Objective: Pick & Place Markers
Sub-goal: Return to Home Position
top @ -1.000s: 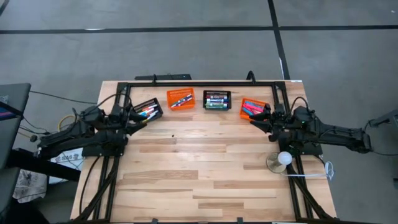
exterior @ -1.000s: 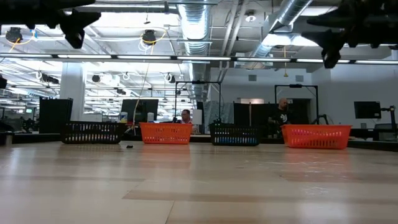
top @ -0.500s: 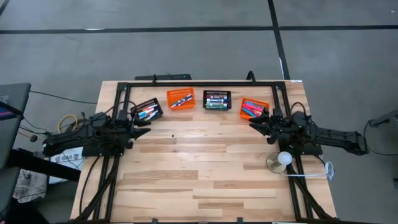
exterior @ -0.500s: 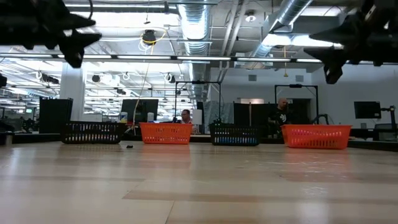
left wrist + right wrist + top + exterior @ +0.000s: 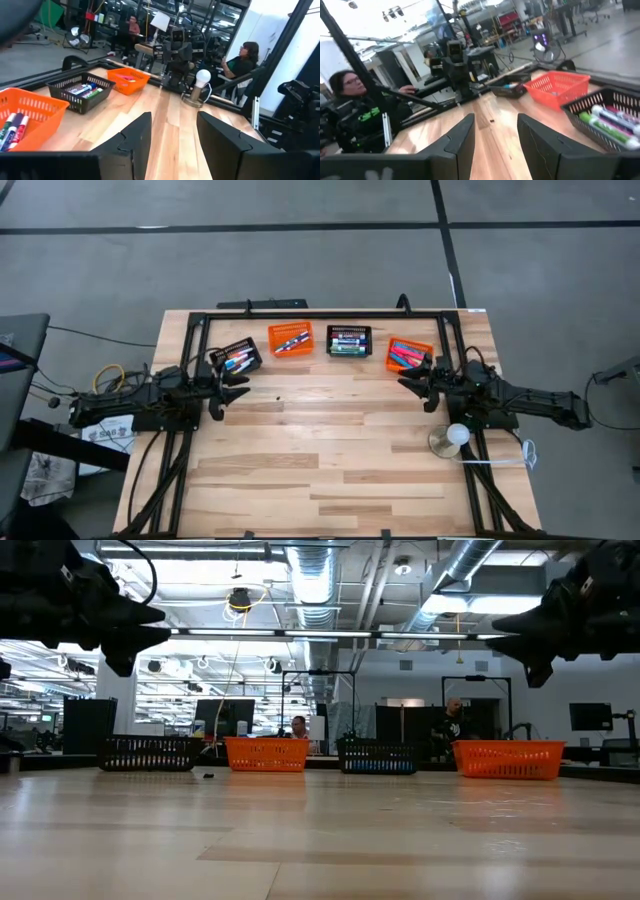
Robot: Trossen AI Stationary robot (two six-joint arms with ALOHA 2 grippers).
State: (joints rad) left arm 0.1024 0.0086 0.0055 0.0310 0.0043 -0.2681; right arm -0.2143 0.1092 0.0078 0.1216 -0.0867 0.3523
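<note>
1. Both arms have come down since the earlier frame. The left gripper (image 5: 241, 386), which was over the left black basket (image 5: 250, 347), now hangs off that basket's near side above bare table (image 5: 330, 470). The right gripper (image 5: 408, 385) has edged slightly toward the table's middle and sits just beside the right orange basket (image 5: 427, 346).
2. Each gripper's fingers are spread apart and hold nothing. In the low view both hang well above the table top.
3. All visible markers (image 5: 236, 362) lie flat inside the four baskets, which stand in a row near the far edge.
4. Long axes:
   - Left black basket: slanted, following the turned basket.
   - Left orange basket (image 5: 290, 329): diagonal.
   - Middle black basket (image 5: 349, 331): parallel to the far edge.
   - Right orange basket: slanted.
   - Which way the caps point cannot be told.
5. The table's middle and near half are open wood. A lamp (image 5: 456, 435) stands near the right edge, beside the right arm.
</note>
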